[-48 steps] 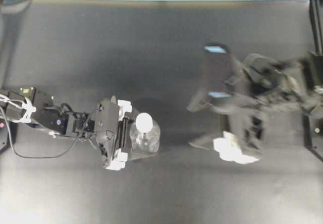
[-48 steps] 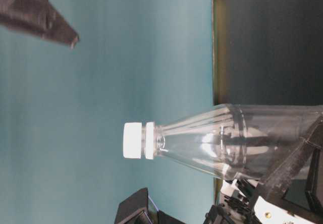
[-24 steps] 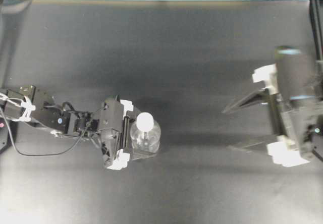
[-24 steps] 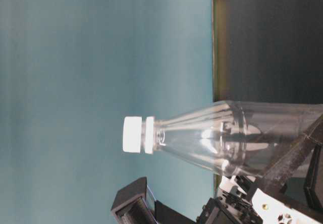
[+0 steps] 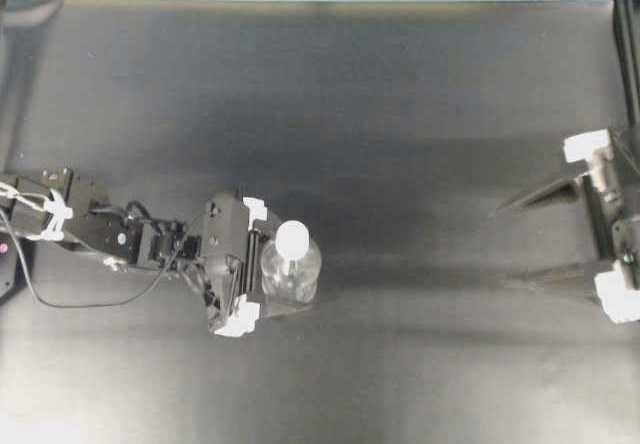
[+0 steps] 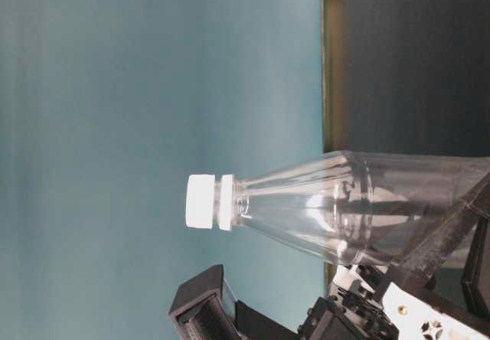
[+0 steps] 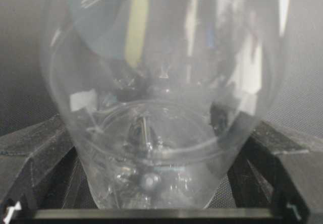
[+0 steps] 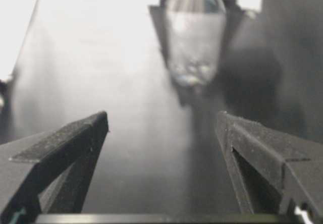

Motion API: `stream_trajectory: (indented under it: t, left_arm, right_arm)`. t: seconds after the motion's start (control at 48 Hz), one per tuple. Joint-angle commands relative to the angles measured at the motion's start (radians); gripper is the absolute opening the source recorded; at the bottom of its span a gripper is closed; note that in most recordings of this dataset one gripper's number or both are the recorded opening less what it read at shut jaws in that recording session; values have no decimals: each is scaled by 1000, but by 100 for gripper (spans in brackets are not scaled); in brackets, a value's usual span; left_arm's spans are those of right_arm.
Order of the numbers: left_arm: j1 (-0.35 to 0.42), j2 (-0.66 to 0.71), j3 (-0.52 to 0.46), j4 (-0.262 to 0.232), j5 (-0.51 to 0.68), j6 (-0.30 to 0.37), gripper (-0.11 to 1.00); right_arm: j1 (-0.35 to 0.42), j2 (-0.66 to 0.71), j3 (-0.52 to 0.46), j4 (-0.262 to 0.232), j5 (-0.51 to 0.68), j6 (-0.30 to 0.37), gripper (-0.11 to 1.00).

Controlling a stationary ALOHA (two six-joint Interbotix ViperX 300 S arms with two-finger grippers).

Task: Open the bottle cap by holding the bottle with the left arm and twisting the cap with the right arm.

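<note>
Standing at the right edge with jaws wide and empty, the right arm (image 5: 560, 239) must cross toward nine o'clock to the bottle cap (image 5: 291, 237), since the left arm (image 5: 262, 267) has its jaws spread around the bottle (image 5: 290, 276), grip unclear.

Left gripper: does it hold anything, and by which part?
The left gripper flanks the clear round plastic bottle at its lower body; a grip cannot be told.

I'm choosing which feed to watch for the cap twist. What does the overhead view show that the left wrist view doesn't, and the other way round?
Only the overhead view shows the white bottle cap, the right gripper open far off at the table's right edge, and the left arm. Only the left wrist view shows the bottle's lower body close up between the left gripper's fingers. Both show the bottle and the left gripper around it.
</note>
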Motion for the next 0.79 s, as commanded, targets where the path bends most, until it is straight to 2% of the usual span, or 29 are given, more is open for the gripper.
stream_trajectory:
  t: [0.0, 0.167, 0.771]
  left_arm:
    - [5, -3, -6, 0, 0, -2, 92]
    - [5, -6, -12, 0, -8, 5, 92]
    - [8, -29, -18, 0, -23, 34, 92]
  right_arm:
    - [-48, -32, 14, -3, -29, 5, 82]
    - [-69, -94, 52, -9, -44, 5, 82]
    - [-129, -183, 156, -9, -80, 5, 81]
